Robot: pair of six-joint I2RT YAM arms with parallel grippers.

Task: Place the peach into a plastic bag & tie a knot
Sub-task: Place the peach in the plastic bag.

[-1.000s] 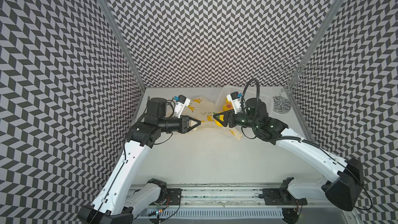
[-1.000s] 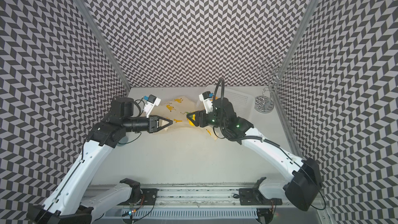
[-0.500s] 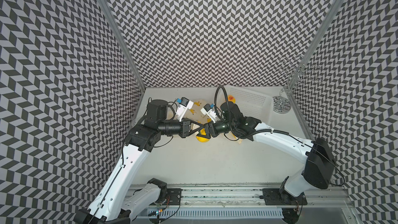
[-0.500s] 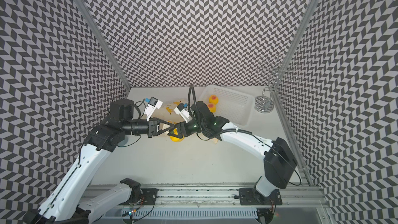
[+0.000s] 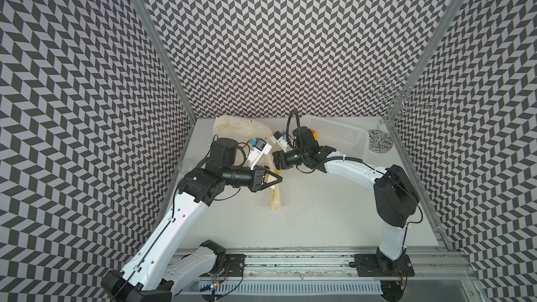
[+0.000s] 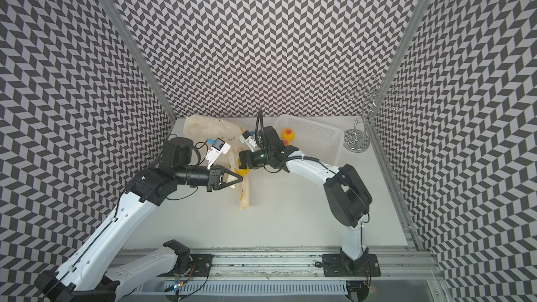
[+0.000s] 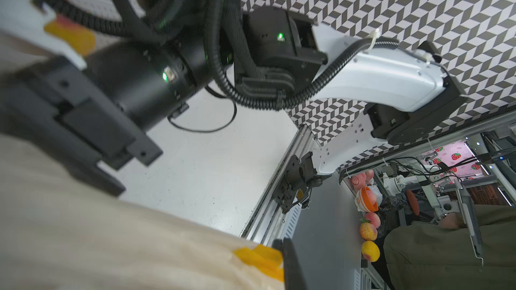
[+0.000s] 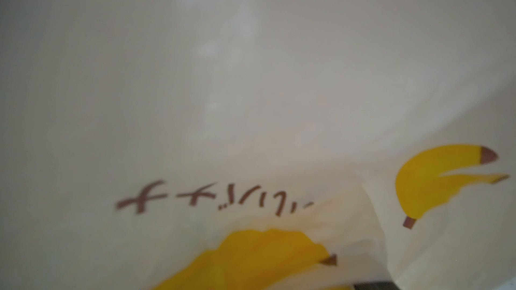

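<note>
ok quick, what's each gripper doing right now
left gripper: closed, pinching the plastic bag.
right gripper: fingers hidden by the plastic bag, open or closed cannot be told.

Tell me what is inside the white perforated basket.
Two yellow-red peaches sit at the basket end nearest the plastic bag; the right arm covers part of one and that corner, so more may hide.
</note>
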